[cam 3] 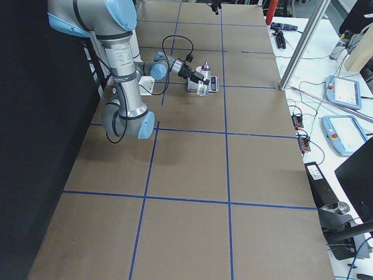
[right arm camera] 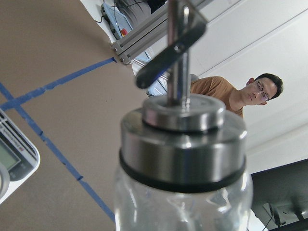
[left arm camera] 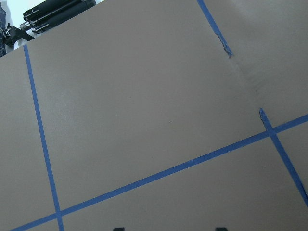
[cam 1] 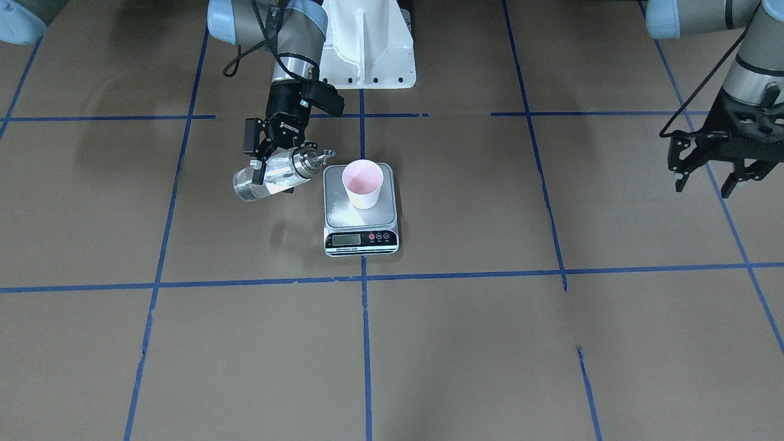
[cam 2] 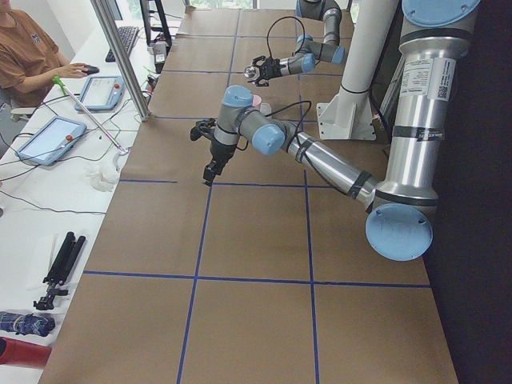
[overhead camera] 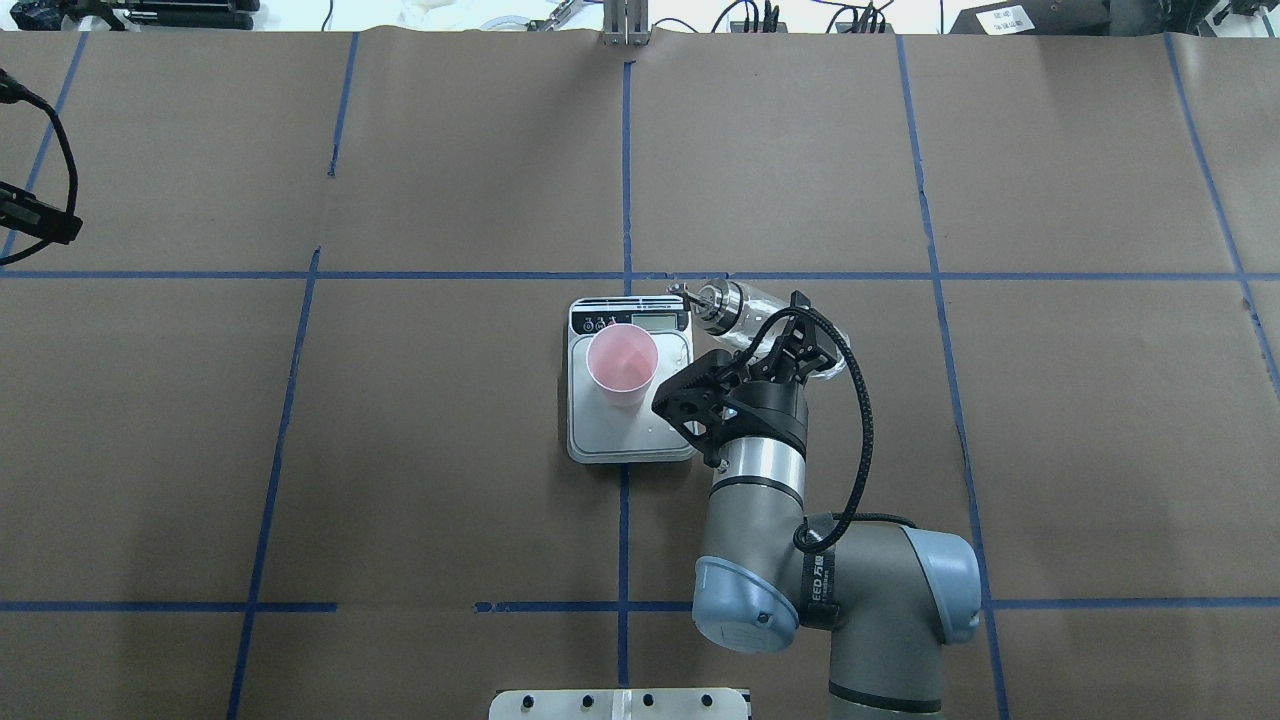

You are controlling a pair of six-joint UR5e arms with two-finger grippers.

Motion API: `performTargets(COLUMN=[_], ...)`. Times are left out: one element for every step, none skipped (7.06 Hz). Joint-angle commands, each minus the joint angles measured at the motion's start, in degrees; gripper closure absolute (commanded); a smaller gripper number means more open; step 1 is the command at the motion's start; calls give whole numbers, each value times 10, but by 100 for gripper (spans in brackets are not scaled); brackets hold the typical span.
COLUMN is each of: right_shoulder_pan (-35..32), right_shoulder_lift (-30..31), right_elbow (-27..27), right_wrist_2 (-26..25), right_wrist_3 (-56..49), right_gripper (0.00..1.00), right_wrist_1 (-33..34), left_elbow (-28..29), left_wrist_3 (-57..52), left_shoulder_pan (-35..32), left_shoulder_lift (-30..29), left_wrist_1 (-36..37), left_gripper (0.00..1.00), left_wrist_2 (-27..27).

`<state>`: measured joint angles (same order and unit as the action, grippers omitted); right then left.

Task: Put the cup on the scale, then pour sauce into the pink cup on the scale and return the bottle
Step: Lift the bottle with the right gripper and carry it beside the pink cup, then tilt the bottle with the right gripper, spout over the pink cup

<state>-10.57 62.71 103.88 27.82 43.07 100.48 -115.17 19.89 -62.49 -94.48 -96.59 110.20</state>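
The pale pink cup (cam 1: 362, 184) stands upright on the steel platform of the scale (cam 1: 343, 215). My right gripper (cam 1: 269, 174) is shut on the clear glass bottle (cam 1: 275, 176), which is held tilted in the air beside the scale. The bottle's silver cap and spout (cam 1: 324, 154) point toward the cup, and the spout ends short of the cup's rim. Clear sauce shows inside the glass. From overhead, the bottle (overhead camera: 740, 310) lies just right of the scale (overhead camera: 600, 435) and cup (overhead camera: 622, 362). The middle of the right wrist view is filled by the cap (right arm camera: 185, 139). My left gripper (cam 1: 704, 184) hangs open far from the scale, holding nothing.
Brown paper with blue tape lines (cam 1: 364, 343) covers the table. The white robot base plate (cam 1: 367, 43) stands behind the scale. A person (cam 2: 28, 60) sits at a side bench with tablets (cam 2: 48, 138) beyond the table's far edge.
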Motion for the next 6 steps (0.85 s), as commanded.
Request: performTargets(right_shoulder_pan=[-2,-2,-1,-1,-1,-1], right_shoulder_lift=[0,1,4,0,0,1], right_elbow=[-3,-3,-11,-30,-32,-38], right_wrist_2=[-1,-11,-19,-44,-49,-60], right_wrist_3=[-95,-117,-131,-174,-208,-229], right_gripper=[100,100,100,100,100,100], right_wrist_1=[8,10,10,10,10,10], left_elbow=[0,1,1,0,0,0], left_wrist_3=[1,1,1,1,1,1], left_shoulder_pan=[0,1,1,1,1,1], left_shoulder_lift=[0,0,-1,0,0,-1], left_wrist_1=[0,0,0,0,0,0], left_gripper=[30,30,30,30,30,30], left_wrist_2=[1,1,2,2,2,2])
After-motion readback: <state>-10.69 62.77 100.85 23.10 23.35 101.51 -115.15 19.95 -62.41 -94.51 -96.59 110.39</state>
